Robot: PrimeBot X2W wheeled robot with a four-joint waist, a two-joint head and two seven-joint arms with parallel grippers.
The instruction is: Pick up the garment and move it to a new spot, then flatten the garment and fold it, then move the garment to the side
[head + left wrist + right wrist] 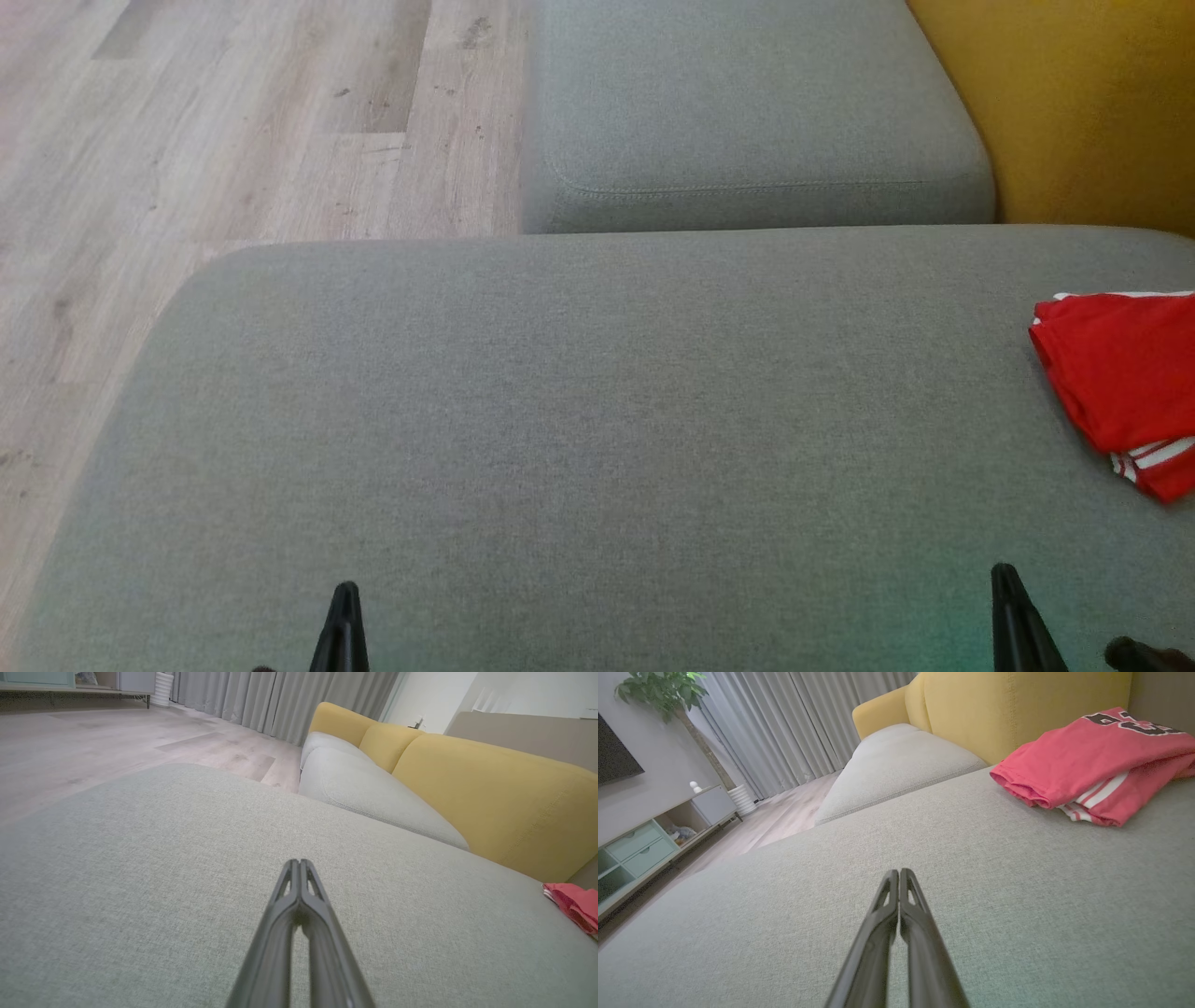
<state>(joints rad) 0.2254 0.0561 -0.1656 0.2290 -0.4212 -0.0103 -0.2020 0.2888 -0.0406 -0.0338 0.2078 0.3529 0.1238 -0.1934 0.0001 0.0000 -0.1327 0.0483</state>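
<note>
Left gripper point(343, 597) low at near left, two long dark fingers pressed together, empty. Right gripper point(1005, 579) near right, same: fingers together, holding nothing.

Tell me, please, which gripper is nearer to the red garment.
Right. The right gripper sits just below the red garment in the head view; the left gripper is far across the cushion.

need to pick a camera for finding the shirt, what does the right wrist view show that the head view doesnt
Right wrist view adds: black lettering on the garment, a potted plant, curtains, a cabinet.
Head view adds: the left gripper, shut, level with the right gripper.
Both: the red garment lying on the grey seat, the yellow backrest, the wood floor, the right gripper shut.
</note>
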